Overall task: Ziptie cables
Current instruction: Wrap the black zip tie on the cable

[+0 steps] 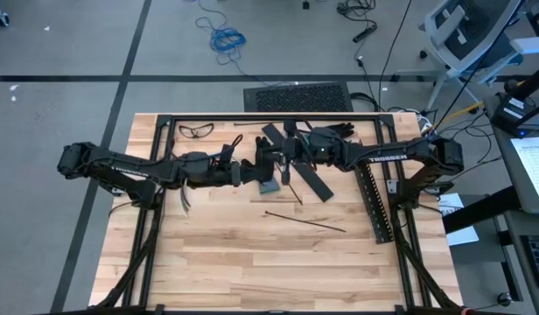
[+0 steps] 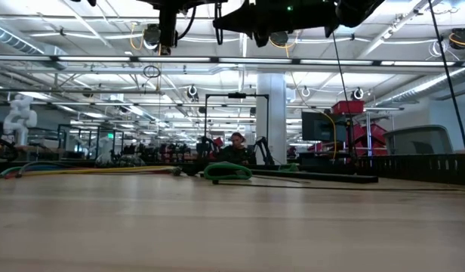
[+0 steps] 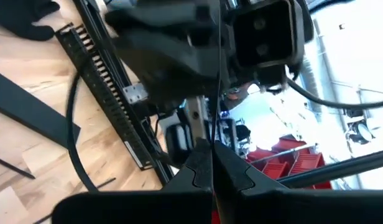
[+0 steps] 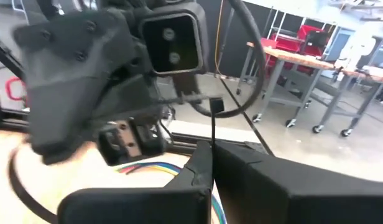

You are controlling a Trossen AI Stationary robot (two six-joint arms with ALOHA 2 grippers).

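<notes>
High view: both arms meet over the far-centre of the table (image 1: 252,254), raised off the wood, just left of the black slotted strip (image 1: 374,197), which I'll use as ref. The left gripper (image 3: 211,163) and right gripper (image 4: 210,163) face each other nose to nose; each has its fingers pressed fully together on a thin black ziptie strand (image 4: 213,124) that runs up between them. In the right wrist view the strand curves round in a loop w/ a small square head on it, so I'd guess they're partway thru pulling the tie tight.

Risks, as I see it:
- Strand is thin & slick; if the arms pull apart off-axis it could slide out of one pinch, and the loop would slacken.
- Grippers sit v. close; any inward drift would knock wrist housing on wrist housing.
- If the loop isn't actually round the wires, cinching closes it on nothing. Can't tell from here whether it is.

The cables (image 4: 155,168), coloured wires in yellow/blue/green/red, show only in the low view and the right wrist view, under the left arm's wrist and below the two grippers, near but not gripped by either. In the high view the arms hide them. Loose black ties (image 1: 306,222) lie on the wood left of the strip, nearer the front.
</notes>
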